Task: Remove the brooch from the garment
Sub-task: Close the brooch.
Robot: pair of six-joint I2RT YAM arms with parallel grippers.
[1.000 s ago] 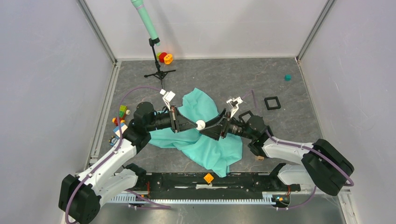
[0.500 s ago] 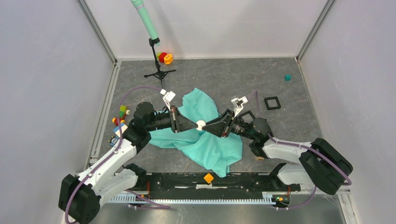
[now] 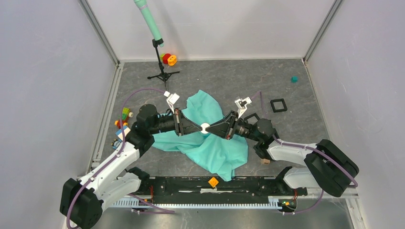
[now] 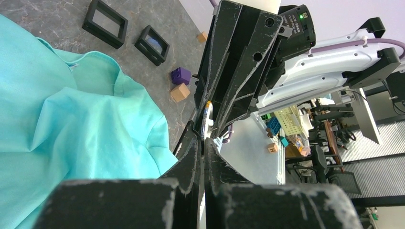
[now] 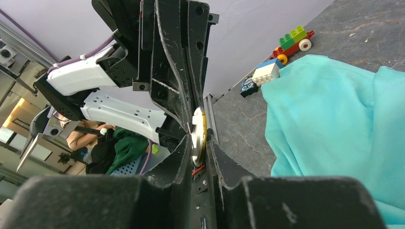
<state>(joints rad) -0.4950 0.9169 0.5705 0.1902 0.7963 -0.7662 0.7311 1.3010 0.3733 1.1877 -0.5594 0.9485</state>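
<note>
The turquoise garment (image 3: 212,153) lies crumpled at the table's centre, trailing toward 5 o'clock. Above it my left gripper (image 3: 199,128) points in from 9 o'clock and my right gripper (image 3: 210,128) from 3 o'clock. They meet tip to tip, both pinched nearly closed on the small white brooch (image 3: 204,127).

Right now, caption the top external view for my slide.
Left arm and right arm meet above the turquoise T-shirt, both sets of jaws shut on the small white brooch.

Tripod stand (image 3: 160,71) and red-orange spools (image 3: 169,59) at far edge of worktop (image 3: 224,76), teal cube (image 3: 294,79) near far-right corner, toy bricks (image 3: 123,119) by left edge
</note>
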